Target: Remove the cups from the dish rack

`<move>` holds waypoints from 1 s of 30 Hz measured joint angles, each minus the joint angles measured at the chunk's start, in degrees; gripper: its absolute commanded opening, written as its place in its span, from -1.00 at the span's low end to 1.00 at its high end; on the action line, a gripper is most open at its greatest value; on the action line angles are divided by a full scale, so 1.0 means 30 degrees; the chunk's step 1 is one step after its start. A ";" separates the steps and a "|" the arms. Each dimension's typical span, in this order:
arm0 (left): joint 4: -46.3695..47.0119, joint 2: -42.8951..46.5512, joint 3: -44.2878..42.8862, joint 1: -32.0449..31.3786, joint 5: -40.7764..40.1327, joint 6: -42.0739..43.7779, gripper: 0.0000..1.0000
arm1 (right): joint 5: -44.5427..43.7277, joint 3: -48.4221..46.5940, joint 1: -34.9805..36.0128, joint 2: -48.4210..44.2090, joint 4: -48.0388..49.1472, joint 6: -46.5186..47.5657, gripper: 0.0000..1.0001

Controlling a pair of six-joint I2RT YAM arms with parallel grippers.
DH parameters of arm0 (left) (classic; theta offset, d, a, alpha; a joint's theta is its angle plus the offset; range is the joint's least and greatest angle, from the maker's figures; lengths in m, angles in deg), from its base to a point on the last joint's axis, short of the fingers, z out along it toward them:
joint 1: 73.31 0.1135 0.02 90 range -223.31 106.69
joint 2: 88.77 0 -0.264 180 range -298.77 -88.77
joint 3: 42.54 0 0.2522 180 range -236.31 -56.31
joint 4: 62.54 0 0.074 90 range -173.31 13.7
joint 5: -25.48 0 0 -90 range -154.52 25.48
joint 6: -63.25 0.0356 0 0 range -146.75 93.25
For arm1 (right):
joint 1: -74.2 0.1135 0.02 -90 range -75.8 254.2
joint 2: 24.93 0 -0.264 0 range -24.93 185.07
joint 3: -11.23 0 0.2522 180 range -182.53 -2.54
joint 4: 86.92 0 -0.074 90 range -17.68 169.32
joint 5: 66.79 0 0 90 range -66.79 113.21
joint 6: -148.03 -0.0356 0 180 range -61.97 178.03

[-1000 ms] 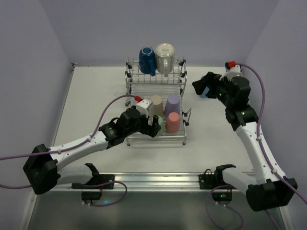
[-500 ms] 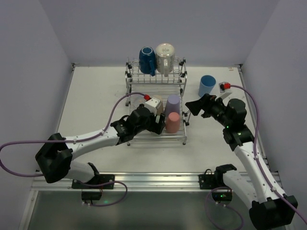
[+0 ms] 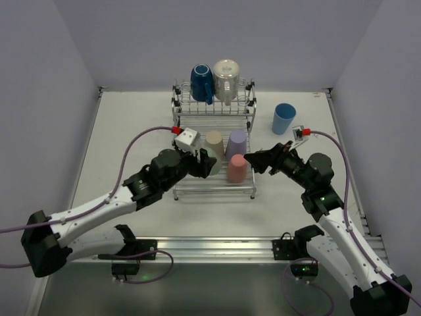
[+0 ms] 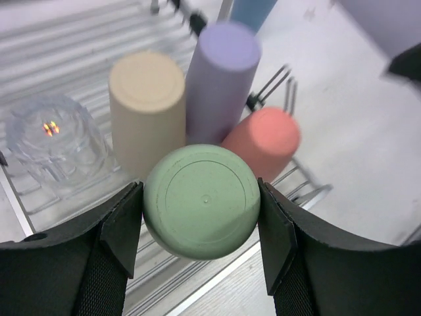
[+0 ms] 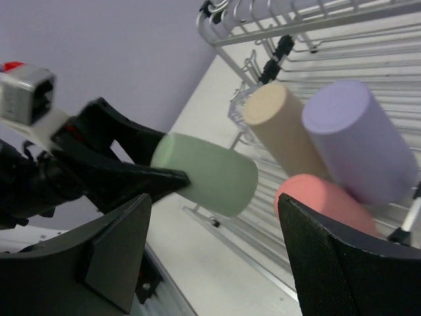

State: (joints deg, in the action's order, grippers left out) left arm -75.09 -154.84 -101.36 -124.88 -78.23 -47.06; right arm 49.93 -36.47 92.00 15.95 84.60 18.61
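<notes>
Jaws round green cup (image 4: 200,201); pink (image 4: 263,141) nearby

The pale desk (image 3: 131,131) carried the chrome dish rack (image 3: 214,112) toward its far middle. A light-blue cup (image 3: 283,118) stood directly on the desk to the right of the rack, near it but not touching.

green cup (image 4: 200,201) | raised over dish rack (image 3: 214,118) (base up) | pink cup (image 4: 263,141) inverted
</notes>
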 measured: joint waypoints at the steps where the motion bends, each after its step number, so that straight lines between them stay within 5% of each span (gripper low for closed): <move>1: 0.0284 0.1151 0.0240 0.0000 0.0073 -0.0080 -0.05 | 0.0117 0.0605 0.0204 -0.0197 0.0823 -0.0561 0.55; 8: 0.3825 0.6178 0.1275 0.0007 0.2346 -0.2098 -0.06 | 0.0954 0.2142 0.2171 -0.0036 0.3963 -0.3308 0.50; 21: 0.8160 0.5544 0.2812 0.0007 0.5982 -0.5661 -0.08 | 0.2404 0.2062 0.4095 0.0801 0.8495 -0.5187 0.44; 24: 0.9129 0.5377 0.2885 0.0036 0.6295 -0.6018 -0.07 | 0.2798 0.2062 0.4109 0.1552 1.0185 -0.6033 0.22; 25: 0.9391 0.5268 0.2929 0.0044 0.6353 -0.6105 0.03 | 0.2907 0.2069 0.4138 0.1792 1.0921 -0.6397 -0.17; 27: 0.9806 0.4976 0.3038 0.0073 0.6353 -0.6237 0.19 | 0.3045 0.2076 0.4233 0.2098 1.2437 -0.7111 -0.58; 28: 1.0040 0.4852 0.3104 0.0087 0.6382 -0.6513 0.48 | 0.3016 0.2098 0.4211 0.2120 1.3012 -0.7446 -0.86; 30: 1.0251 0.4779 0.3169 0.0138 0.6339 -0.6732 0.87 | 0.3220 0.2084 0.4313 0.2040 1.4200 -0.8051 -1.00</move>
State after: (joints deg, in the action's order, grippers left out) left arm -44.34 -140.50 -91.86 -124.46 -59.22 -67.26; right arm 59.59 -30.22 104.94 22.07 127.20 -5.54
